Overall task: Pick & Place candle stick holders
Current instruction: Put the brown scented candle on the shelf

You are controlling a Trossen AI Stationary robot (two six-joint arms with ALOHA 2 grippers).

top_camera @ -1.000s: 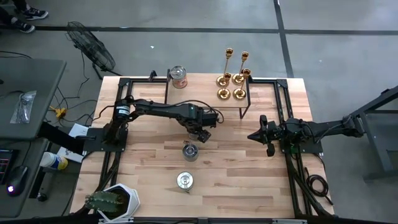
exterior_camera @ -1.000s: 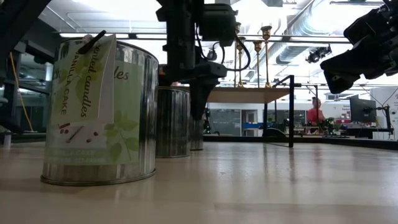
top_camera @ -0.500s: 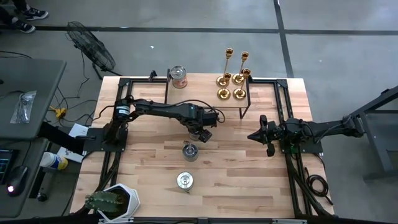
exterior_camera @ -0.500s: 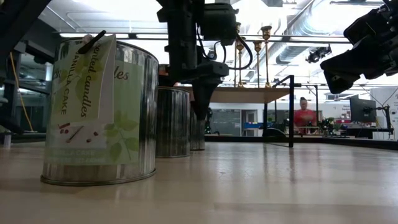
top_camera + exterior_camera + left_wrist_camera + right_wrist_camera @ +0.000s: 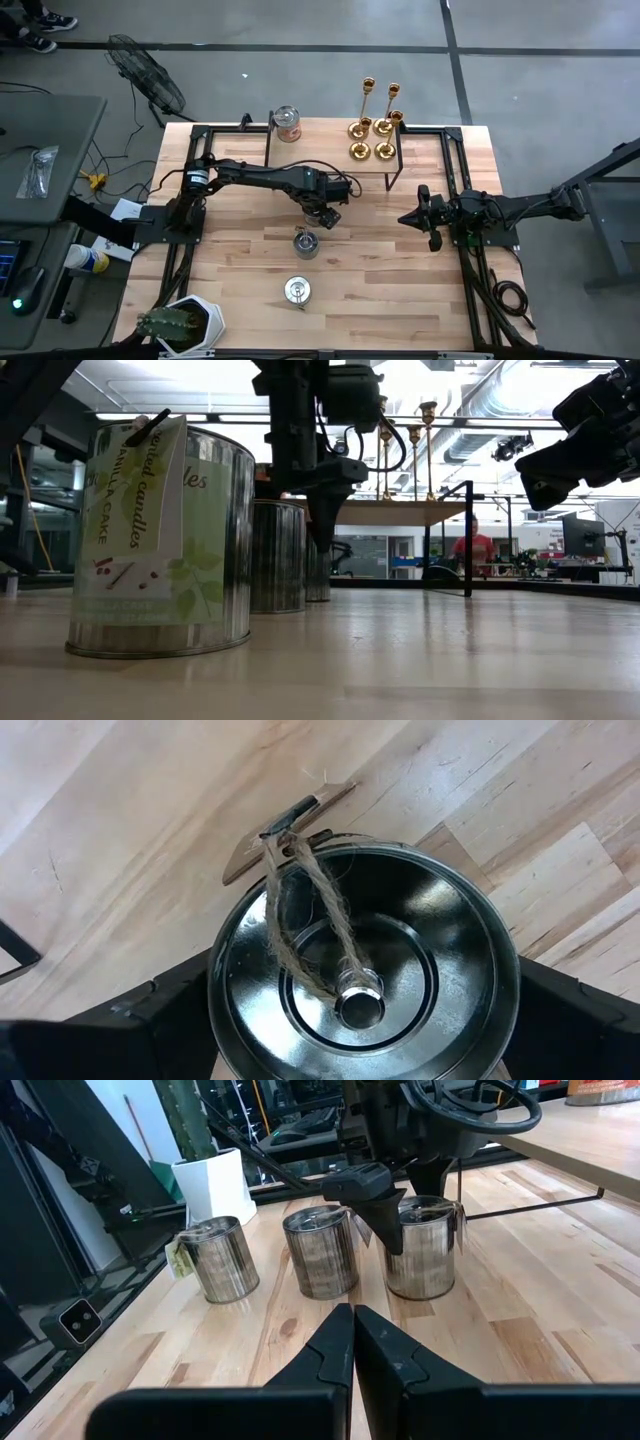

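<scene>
The left gripper (image 5: 322,525) had narrowed slightly, its fingers (image 5: 383,1220) wide astride a shiny silver tin (image 5: 365,970) with twine on its lid.

The left arm reaches from its mount across the wooden table (image 5: 400,280) toward the middle, wrist bent down, so its dark two-finger tool (image 5: 322,214) points straight at the table top with its fingers (image 5: 322,520) spread wide apart. The right arm stays folded low at the table's right edge, its dark tool (image 5: 353,1342) level, fingers pressed together and empty.
</scene>
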